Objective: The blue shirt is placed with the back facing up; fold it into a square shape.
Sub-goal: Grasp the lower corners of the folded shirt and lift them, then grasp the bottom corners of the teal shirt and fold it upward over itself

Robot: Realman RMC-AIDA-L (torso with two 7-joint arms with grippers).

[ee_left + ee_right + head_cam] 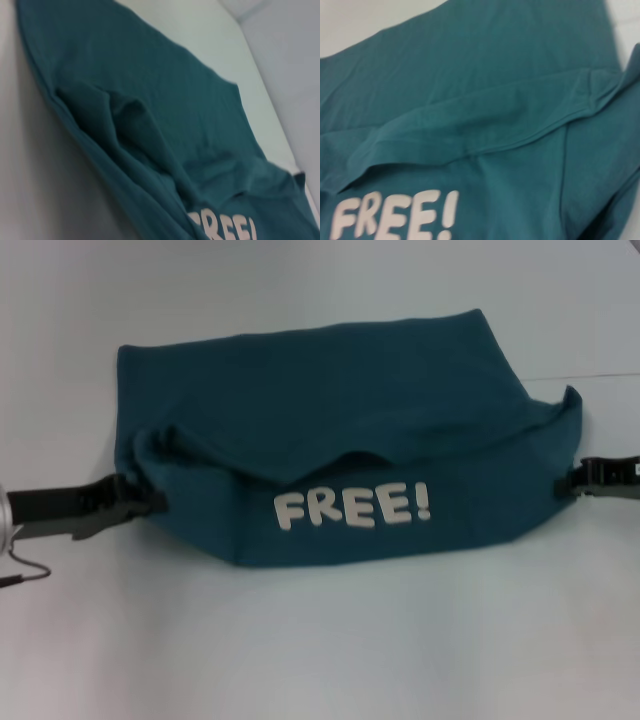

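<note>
The shirt (pixel 330 430) lies across the middle of the table (pixel 320 640), its near layer folded over, showing white "FREE!" lettering (pixel 353 508). The left gripper (pixel 150 498) pinches its left edge; the right gripper (pixel 568 480) pinches the raised right corner.

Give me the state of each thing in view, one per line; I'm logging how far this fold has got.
Large dark teal-blue knit shirt: partly folded on the white table, near part doubled over so its white "FREE!" print faces up, top edge sagging.
Left black hand: at the shirt's left edge, shut on the fabric.
Right black hand: at the shirt's right edge, apparently pinching the fabric.
</note>
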